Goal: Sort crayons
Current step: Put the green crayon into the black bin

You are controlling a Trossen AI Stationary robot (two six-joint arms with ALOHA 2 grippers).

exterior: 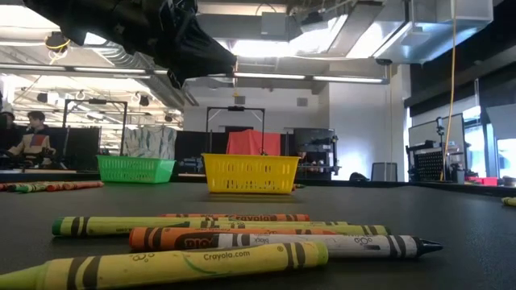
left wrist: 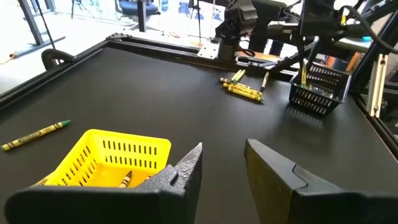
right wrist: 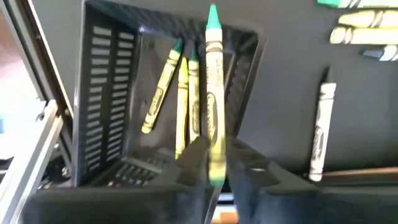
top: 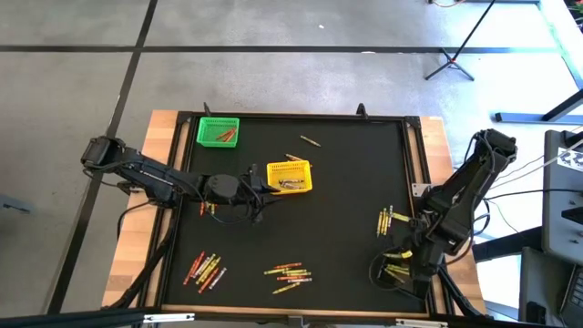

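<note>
— Over the black basket (right wrist: 168, 99), at five o'clock on the table (top: 346, 228), what is held?
— A green-tipped crayon (right wrist: 214, 93) is pinched between the fingers of the right gripper (right wrist: 214, 168), tip pointed at the basket, where a few crayons already lie.
— And the left gripper (left wrist: 224, 168)?
— It is seen parted and empty, just beside the yellow basket (top: 289, 177) near the centre.
— How much is judged done?
— Little: some crayons are binned in the yellow, black and green basket (top: 218, 131). Clusters are left at six, seven and three o'clock, one stray at twelve.
— What is unclear?
— Whether the crayon is being let go cannot be told; basket contents are partly hidden.
</note>
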